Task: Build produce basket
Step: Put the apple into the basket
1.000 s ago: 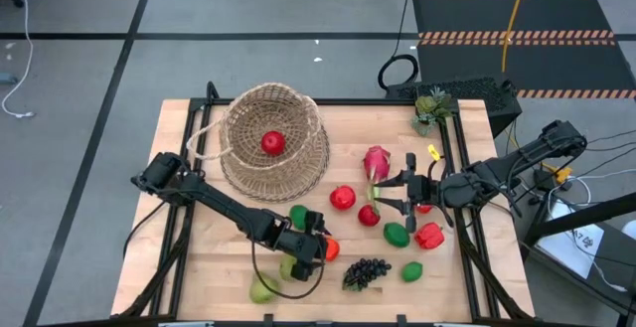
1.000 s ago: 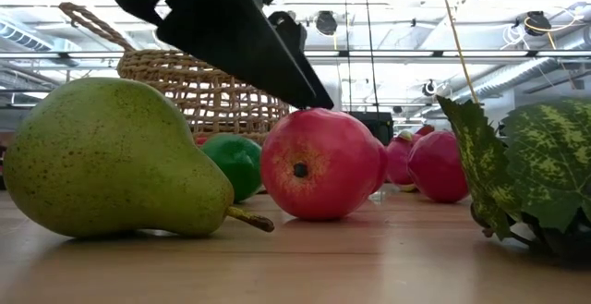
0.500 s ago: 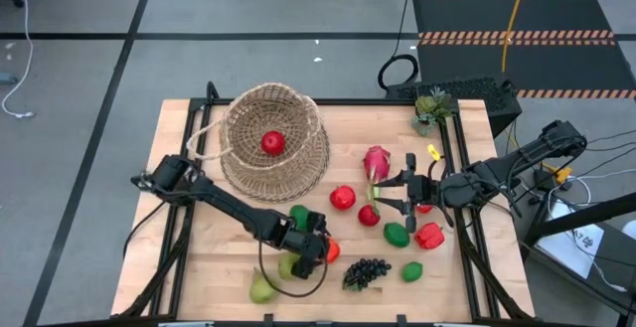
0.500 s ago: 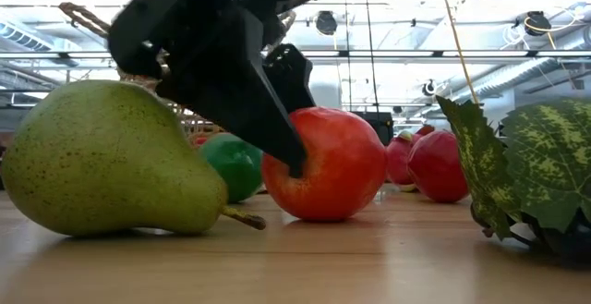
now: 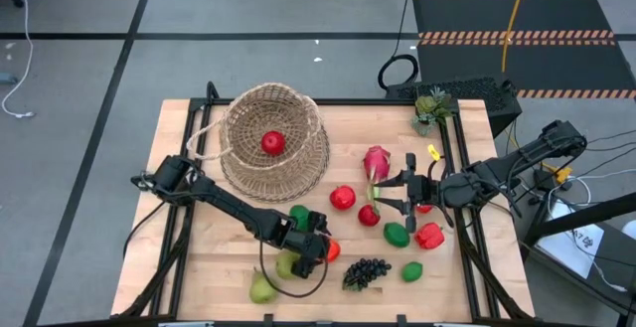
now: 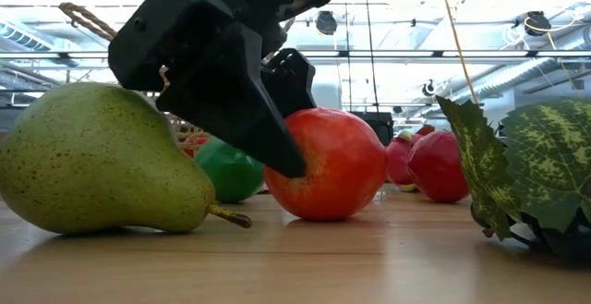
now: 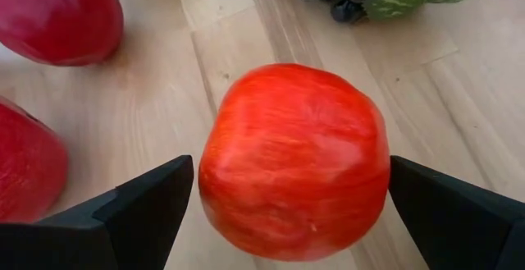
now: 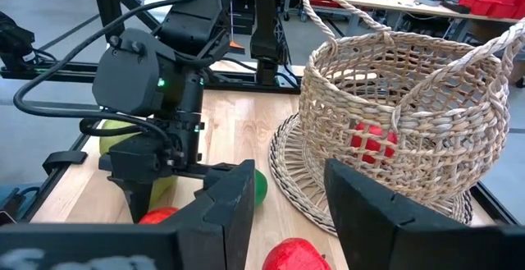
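Note:
The round tan wicker basket point(image 5: 273, 138) sits on the far left part of the table with one red fruit point(image 5: 272, 143) inside. My left gripper point(image 5: 320, 248) is low over a red apple point(image 7: 295, 159) near the table's front, with a finger on each side of it. Two pears point(image 5: 262, 287) and a green lime point(image 5: 298, 216) lie next to it. My right gripper point(image 5: 386, 197) hovers open among the fruits at the right, between the pink dragon fruit point(image 5: 376, 160) and a red fruit point(image 5: 369, 215). The dark grape bunch point(image 5: 366, 270) lies by the near edge. My left gripper has the red apple between its two fingers, one fingertip point(image 7: 176, 184) at one side point(image 7: 209, 180) and the other at the opposite side. The fingers come slanting down from the table's left. The apple's underside point(image 6: 328, 213) rests on the table.
More red fruits point(image 5: 343, 197), a red pepper point(image 5: 429, 235) and green limes point(image 5: 396, 234) point(image 5: 411, 270) are scattered across the right half. A small potted plant point(image 5: 431, 106) stands at the far right corner. The large pear point(image 6: 102, 161) lies right beside my left gripper.
My left gripper has come down around the red apple, so its fingers now flank it. The pear near the front edge has shifted a little toward the table's left. The apple has stayed on the table.

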You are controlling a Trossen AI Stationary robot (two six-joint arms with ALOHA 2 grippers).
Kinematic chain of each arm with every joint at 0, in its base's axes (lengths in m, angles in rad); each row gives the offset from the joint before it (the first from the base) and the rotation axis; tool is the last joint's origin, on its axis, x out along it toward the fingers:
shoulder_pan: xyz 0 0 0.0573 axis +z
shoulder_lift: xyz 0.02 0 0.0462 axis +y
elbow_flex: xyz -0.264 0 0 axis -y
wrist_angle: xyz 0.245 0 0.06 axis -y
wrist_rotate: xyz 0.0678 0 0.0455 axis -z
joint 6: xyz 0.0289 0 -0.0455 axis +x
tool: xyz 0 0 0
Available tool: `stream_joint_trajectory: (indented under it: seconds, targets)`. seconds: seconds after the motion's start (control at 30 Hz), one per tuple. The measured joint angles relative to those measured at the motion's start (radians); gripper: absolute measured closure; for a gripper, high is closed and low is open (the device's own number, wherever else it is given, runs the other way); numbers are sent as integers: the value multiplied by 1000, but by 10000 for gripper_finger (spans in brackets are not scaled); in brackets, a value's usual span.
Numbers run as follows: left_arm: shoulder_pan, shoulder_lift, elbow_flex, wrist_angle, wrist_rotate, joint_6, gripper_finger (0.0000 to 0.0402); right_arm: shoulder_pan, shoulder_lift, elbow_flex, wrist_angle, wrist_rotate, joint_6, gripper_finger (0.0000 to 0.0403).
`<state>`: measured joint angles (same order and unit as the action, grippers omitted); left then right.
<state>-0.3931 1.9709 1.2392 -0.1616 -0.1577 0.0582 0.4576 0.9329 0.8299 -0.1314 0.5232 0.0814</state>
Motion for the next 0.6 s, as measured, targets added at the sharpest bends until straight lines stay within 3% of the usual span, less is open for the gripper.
stream_joint_trajectory:
  seconds: [0.27, 0.6]
  targets:
    - [0, 0, 0, 0, 0, 12, 6, 0, 0, 0, 0, 0, 0, 259]
    - [-2, -1, 0, -1, 2, 19, 91, 0, 0, 0, 0, 0, 0, 259]
